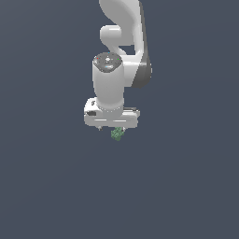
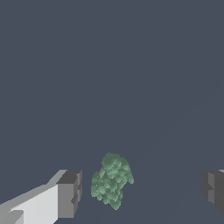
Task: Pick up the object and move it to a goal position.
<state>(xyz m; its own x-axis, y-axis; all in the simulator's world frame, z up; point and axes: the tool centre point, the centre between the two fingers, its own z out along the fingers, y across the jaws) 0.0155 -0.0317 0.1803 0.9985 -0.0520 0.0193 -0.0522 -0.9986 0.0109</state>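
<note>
The object [image 2: 112,179] is a tiny lumpy green thing with mottled light and dark patches. In the wrist view it lies between my two fingers, close to one finger [image 2: 70,193] but not touching it, and far from the other [image 2: 213,186]. My gripper [image 2: 141,189] is open and holds nothing. In the exterior view the white gripper [image 1: 113,127] points straight down and the object [image 1: 117,134] shows just under its lower edge. The fingertips are mostly hidden there by the hand.
The white arm [image 1: 122,42] rises behind the gripper to the top of the exterior view. A plain dark grey surface [image 1: 186,186] lies all around. No goal marker shows.
</note>
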